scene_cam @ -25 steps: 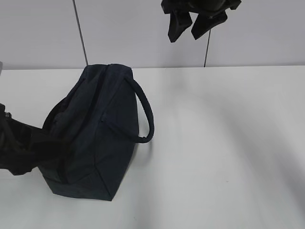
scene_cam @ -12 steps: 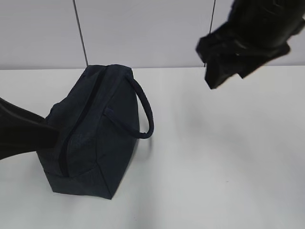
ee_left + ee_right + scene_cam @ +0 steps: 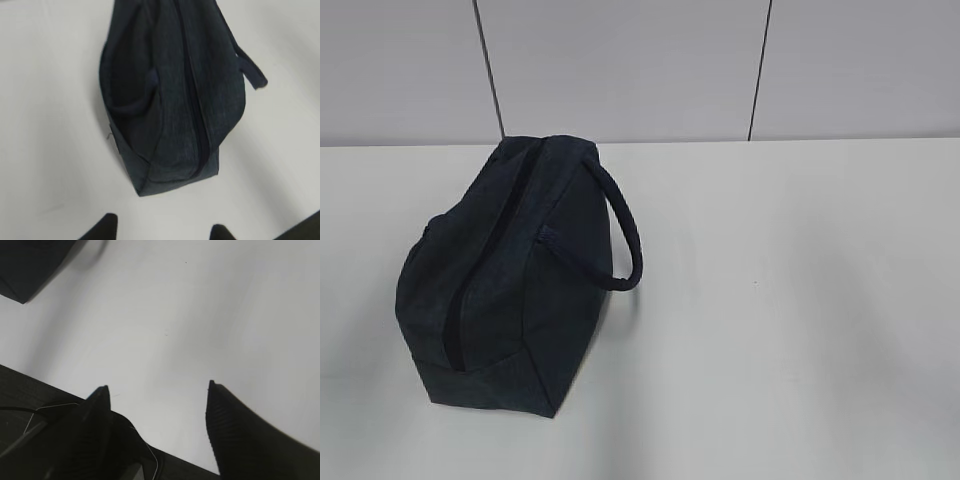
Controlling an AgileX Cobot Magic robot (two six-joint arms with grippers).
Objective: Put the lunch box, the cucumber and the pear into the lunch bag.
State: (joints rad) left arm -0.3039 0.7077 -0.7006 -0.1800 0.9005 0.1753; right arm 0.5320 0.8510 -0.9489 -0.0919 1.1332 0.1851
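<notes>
The navy lunch bag (image 3: 510, 280) rests on the white table at the left, its looped handle (image 3: 625, 235) arching to the right and its zipper line (image 3: 485, 260) running along the top, apparently closed. In the left wrist view the lunch bag (image 3: 170, 100) lies just ahead of my left gripper (image 3: 162, 226), which is open, empty and clear of the fabric. My right gripper (image 3: 156, 386) hovers open over bare table, with only a corner of the lunch bag (image 3: 30, 265) showing at the upper left. Neither arm shows in the exterior view. The lunch box, cucumber and pear are out of view.
The white table (image 3: 790, 300) stretches to the right of the bag, with a grey panelled wall (image 3: 620, 70) behind it. In the right wrist view a dark surface with a thin cable (image 3: 30, 415) lies past the table's near edge.
The left arm pulled away from the bag's left side and out of the exterior view. The right gripper swung across the top right and left that view too. The bag's top now looks closed.
</notes>
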